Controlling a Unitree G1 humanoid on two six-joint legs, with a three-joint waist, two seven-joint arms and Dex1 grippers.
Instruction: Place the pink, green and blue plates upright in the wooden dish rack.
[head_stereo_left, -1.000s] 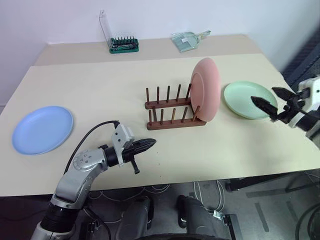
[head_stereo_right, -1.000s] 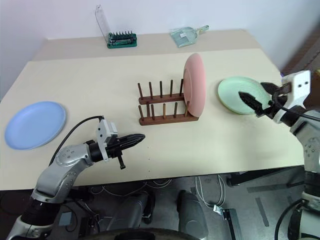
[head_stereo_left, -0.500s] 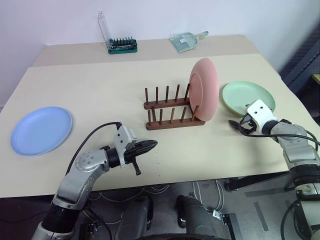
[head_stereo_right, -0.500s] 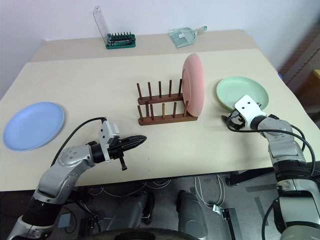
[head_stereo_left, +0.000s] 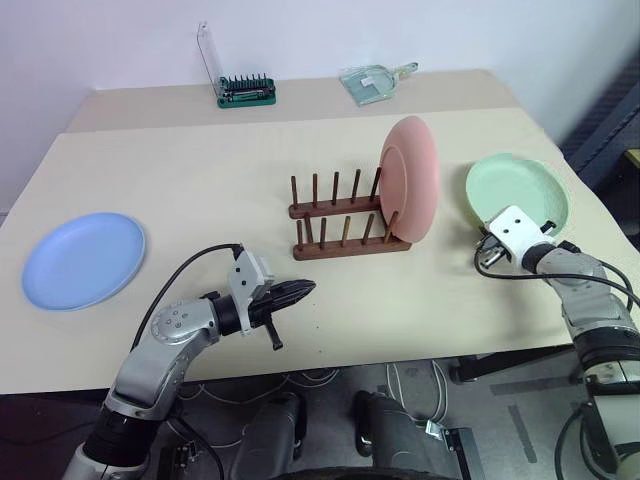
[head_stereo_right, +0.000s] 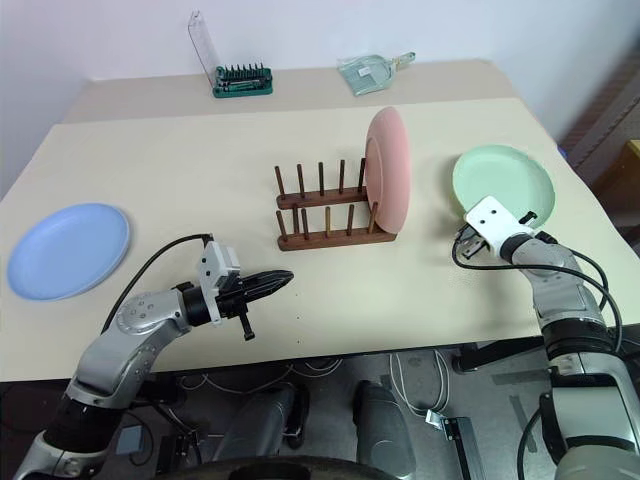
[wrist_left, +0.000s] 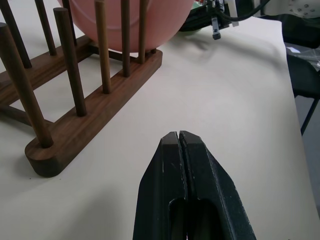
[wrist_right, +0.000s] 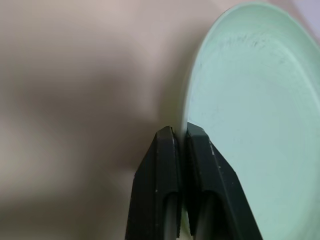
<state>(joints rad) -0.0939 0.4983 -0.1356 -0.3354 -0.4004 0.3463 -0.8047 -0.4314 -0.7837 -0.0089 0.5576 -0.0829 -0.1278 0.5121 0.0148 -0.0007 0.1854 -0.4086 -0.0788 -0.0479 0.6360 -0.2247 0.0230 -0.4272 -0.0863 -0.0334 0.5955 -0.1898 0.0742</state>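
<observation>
Where the right gripper (wrist_right: 179, 134) meets the green plate (head_stereo_left: 520, 187), its two black fingers are pinched together on the plate's near rim, one finger on each face of the edge. Green plate: near the table's right edge, to the right of the rack; it is tipped, not lying flat.

Left gripper (wrist_left: 179, 137): fingers pressed fully together, nothing between them; hovers low over the front of the table (head_stereo_left: 200, 170), pointing toward the rack's near rail, well apart from it.

Wooden dish rack (head_stereo_left: 345, 225): dark brown, two parallel base rails, each with a row of thin upright pegs; long axis runs left to right across the middle of the table, pegs pointing straight up.

Pink plate (head_stereo_left: 410, 180): stands upright on edge in the rack's rightmost slot, its faces turned left and right, square to the rails.

Blue plate (head_stereo_left: 83, 258): lies flat near the table's left edge, well apart from the rack and both grippers.

Green-based tool holder (head_stereo_left: 247, 90): far side of the table, with a clear lid standing up at its left end. Clear dustpan-like item (head_stereo_left: 372, 80): just to the right of it along the far edge.

Writing: no legible label or brand on any item.

Surface and room: pale beige tabletop with a seam across the far part; plain white wall behind; grey floor with loose cables below the near edge.
</observation>
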